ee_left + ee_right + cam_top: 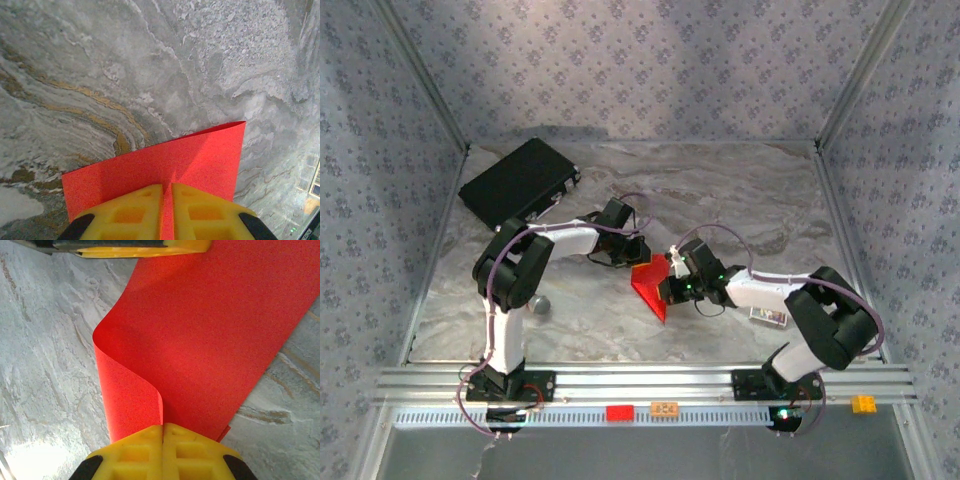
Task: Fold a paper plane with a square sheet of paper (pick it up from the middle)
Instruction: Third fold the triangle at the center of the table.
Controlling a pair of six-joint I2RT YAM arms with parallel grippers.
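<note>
On your worktop (720, 200), well apart from the black case (517, 180) and nearer the arm bases, the square sheet of paper (650, 285) is held up, bowed. Judge it light, limp and easily torn: hold the edges and avoid tugging. The left tool (167, 187) and right tool (162, 427) each clench one paper edge.

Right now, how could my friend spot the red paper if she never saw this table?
Find the grey marble table and look at its middle. There the left tool and the right tool both grip the square sheet of paper. It is bright red and curled, unlike the flat black case in the far left corner.
</note>
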